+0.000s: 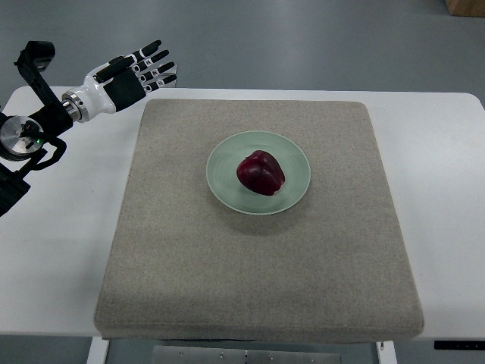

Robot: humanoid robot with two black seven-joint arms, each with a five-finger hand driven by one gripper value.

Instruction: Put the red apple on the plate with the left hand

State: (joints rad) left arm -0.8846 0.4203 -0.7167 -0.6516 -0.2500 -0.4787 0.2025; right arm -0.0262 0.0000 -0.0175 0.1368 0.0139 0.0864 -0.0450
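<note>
**Inspector:** Top view, the only one. Where is the apple [261,173]?

**Assistant:** On the plate [224,161], near its centre, clear of the rim all round. The plate sits on the mat [258,273], a little beyond the mat's middle, and the mat lies on the bench [68,250].

**Inspector:** Left hand [136,76]?

**Assistant:** Beyond the plate and well to its left, over the mat's far left corner. Its fingers [159,67] are spread and extended; they pinch nothing. It is well apart from both apple and plate.

**Inspector:** Right hand?

**Assistant:** Not in view.

**Inspector:** Stage of work?

**Assistant:** My judgement: the placement looks done, since the apple rests on the plate and the hand is empty. The step in hand would be clearing the arm.

**Inspector:** How should that be done properly?

**Assistant:** Keep the fingers spread and move the hand away from the plate, to the left, not across it. Stay high above the mat so nothing catches its edge and shifts the plate. The apple is rounded and could roll if the plate is jolted.
</note>
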